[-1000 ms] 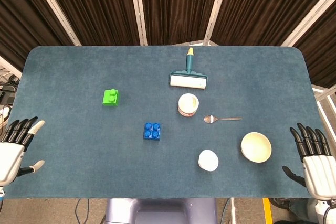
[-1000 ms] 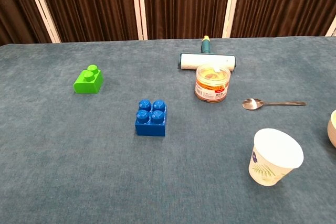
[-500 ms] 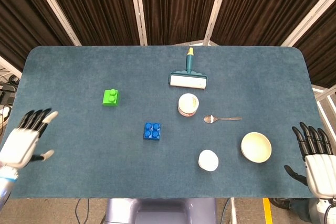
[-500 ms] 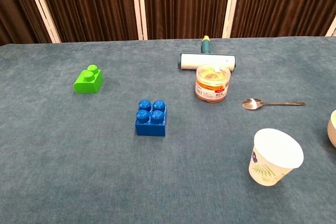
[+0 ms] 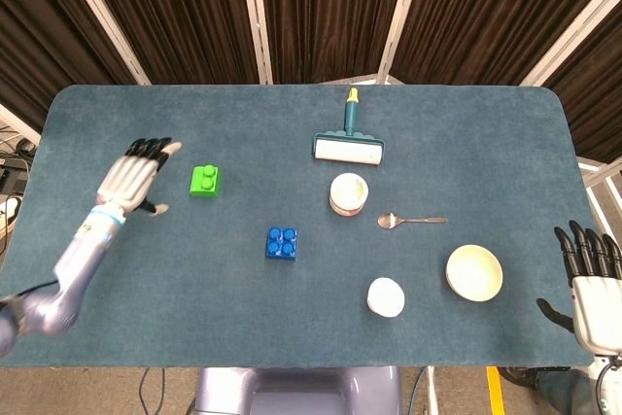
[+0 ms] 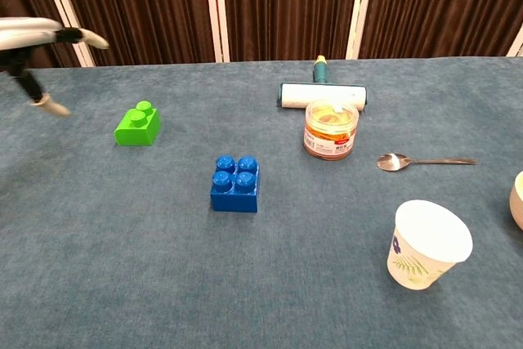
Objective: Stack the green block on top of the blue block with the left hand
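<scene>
The green block [image 5: 204,181] [image 6: 137,125] lies on the blue-grey table [image 5: 146,269], left of centre. The blue block [image 5: 281,243] [image 6: 234,185] sits nearer the front, to its right. My left hand [image 5: 134,175] [image 6: 37,51] hovers open just left of the green block, fingers spread, holding nothing and apart from the block. My right hand [image 5: 591,284] is open at the table's front right corner, over the tabletop and empty; the chest view does not show it.
A lint roller [image 5: 348,142] lies at the back centre, with a small jar [image 5: 348,193] in front of it. A spoon [image 5: 411,221], a cream bowl [image 5: 474,272] and a paper cup [image 5: 386,296] occupy the right front.
My left hand has swung from the table's front left edge toward the back and inward to just left of the green block. The right hand sank slightly lower. No object moved.
</scene>
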Controlling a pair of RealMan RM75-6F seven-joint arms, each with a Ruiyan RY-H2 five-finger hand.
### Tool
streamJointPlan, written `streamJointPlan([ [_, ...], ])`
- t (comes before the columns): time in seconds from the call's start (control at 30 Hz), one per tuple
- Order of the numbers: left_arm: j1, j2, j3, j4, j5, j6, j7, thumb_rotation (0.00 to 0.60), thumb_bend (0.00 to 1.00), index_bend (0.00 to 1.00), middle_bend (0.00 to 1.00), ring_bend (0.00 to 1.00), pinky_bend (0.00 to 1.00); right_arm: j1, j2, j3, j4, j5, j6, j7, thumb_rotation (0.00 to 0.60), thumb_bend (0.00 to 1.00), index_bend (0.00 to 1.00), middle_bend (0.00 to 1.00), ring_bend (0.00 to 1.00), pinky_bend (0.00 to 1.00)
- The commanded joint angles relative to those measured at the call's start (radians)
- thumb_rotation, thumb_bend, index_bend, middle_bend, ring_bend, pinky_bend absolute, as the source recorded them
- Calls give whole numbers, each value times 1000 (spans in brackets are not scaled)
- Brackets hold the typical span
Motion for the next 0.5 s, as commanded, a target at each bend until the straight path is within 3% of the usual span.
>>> streamJointPlan([
  [0.03, -89, -85, -12, 107, -89, -88, 47, 600, 0, 0, 0, 0, 0, 5, -4, 3, 4, 11, -10, -9, 600, 0, 0, 0, 0, 0],
  [0.13, -122, -123, -7, 153, -133, -117, 58, 600, 15, 8, 50, 11, 7, 8, -3, -3, -2, 12, -20, -21, 600, 0, 0, 0, 0, 0],
  [0.27, -161, -158, 10, 202, -191, -129, 106, 600, 63, 83, 140, 83, 98, 8, -5, -7, -10, 6, -18, -37, 600, 0, 0, 0, 0, 0],
  [0.5, -212, -203, 30, 270, -288, -151, 151, 600, 79, 107, 144, 103, 151, 13, -7, -8, -13, 17, -27, -43, 600, 0, 0, 0, 0, 0],
])
